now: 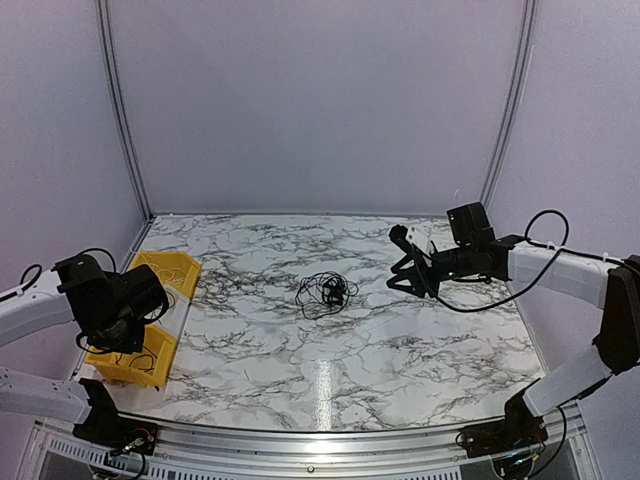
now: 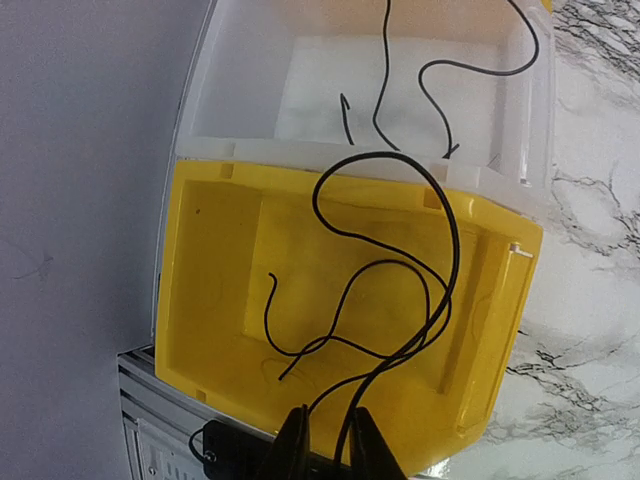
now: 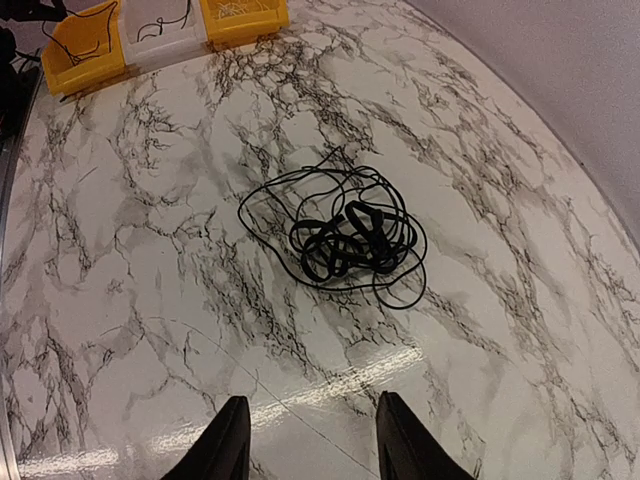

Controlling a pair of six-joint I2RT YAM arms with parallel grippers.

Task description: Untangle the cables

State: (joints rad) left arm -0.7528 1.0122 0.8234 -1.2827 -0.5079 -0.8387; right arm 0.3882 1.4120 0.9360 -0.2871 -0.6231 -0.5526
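Cables (image 3: 340,240) lie bunched ahead of right hand (image 3: 312,435).

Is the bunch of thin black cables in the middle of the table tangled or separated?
Tangled: the thin black cables lie as one heap of overlapping loops on the white marble-patterned tabletop.

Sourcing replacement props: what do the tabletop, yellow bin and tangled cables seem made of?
Tabletop: marble-patterned, glossy, with light glare; stone or laminate, unclear.
Yellow bin: smooth plastic, with moulded ribs.
Cables: thin black wire, probably plastic-sheathed, lying in limp loops.
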